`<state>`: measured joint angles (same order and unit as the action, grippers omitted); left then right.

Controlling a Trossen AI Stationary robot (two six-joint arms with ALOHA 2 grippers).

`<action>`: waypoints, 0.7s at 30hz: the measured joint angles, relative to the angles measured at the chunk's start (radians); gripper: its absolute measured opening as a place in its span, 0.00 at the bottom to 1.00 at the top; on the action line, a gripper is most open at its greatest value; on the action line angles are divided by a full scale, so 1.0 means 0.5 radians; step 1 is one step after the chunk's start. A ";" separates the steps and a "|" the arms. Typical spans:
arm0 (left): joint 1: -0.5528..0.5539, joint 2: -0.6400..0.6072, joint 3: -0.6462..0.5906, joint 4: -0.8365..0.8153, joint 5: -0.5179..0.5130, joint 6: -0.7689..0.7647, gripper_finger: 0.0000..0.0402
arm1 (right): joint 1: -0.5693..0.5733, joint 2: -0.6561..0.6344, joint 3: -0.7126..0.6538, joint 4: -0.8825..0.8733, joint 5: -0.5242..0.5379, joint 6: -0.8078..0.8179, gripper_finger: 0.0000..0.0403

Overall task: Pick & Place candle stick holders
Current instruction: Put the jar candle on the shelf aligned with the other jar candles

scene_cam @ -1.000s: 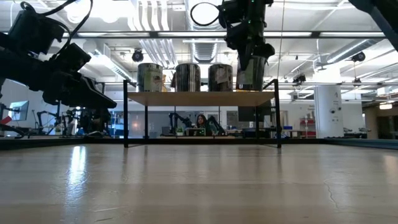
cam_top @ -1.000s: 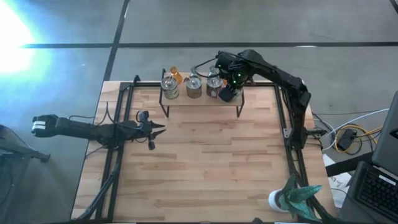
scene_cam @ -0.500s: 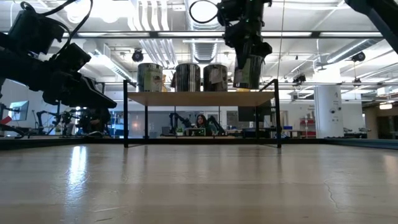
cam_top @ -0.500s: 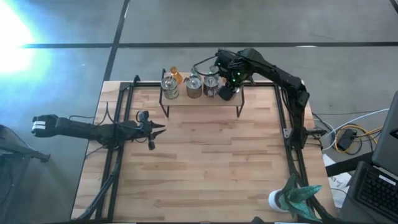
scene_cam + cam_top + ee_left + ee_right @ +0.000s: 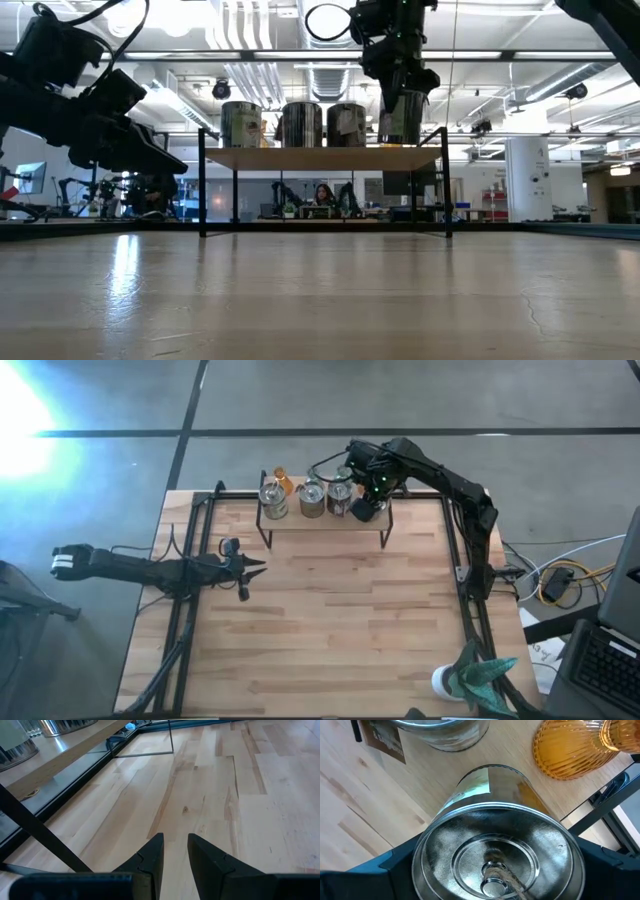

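Note:
Three silvery jar-like holders point(image 5: 272, 500) point(image 5: 312, 498) point(image 5: 340, 494) stand in a row on a small raised wooden shelf point(image 5: 325, 522) at the table's far edge. An amber holder point(image 5: 283, 481) stands behind them and also shows in the right wrist view point(image 5: 570, 750). My right gripper point(image 5: 365, 505) is over the shelf's right end, shut on a fourth silvery jar point(image 5: 402, 118). My left gripper point(image 5: 248, 570) hovers at the table's left, empty, its fingers close together point(image 5: 175, 852). The pale green holders partly show behind the silvery jars. My right gripper pinches the jar's outer wall just below its rim point(image 5: 427, 845) between its two fingers point(image 5: 395, 865), one on each side. The fingers come from above, pointing down. The jar stands nearly upright, its base at or just above the shelf board; which, I cannot tell.
A teal spiky object on a white base point(image 5: 478, 672) stands at the near right corner. Black frame rails point(image 5: 185, 610) point(image 5: 470, 610) run along the table's left and right sides. Bare wood lies between the shelf and the near edge. A person shows in the room behind point(image 5: 322, 195).
My right gripper has shifted a little toward the table's left with the jar, which tipped for a moment and now stands nearly upright again. The neighbouring silvery jar has slid slightly left, closer to the other two.

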<state>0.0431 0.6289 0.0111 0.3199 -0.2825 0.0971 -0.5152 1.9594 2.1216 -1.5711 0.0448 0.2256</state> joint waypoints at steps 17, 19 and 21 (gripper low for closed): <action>0.000 0.000 0.000 0.001 0.000 0.000 0.23 | -0.011 0.000 -0.046 0.030 -0.037 -0.034 0.91; 0.000 0.000 0.000 0.000 0.000 0.000 0.23 | -0.011 0.000 -0.067 0.051 -0.037 -0.040 0.92; 0.000 0.000 0.000 0.000 0.000 0.001 0.23 | -0.011 0.001 -0.083 0.089 -0.037 -0.040 0.92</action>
<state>0.0433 0.6289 0.0109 0.3199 -0.2825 0.0974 -0.5208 1.9598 2.0798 -1.5266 0.0265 0.2058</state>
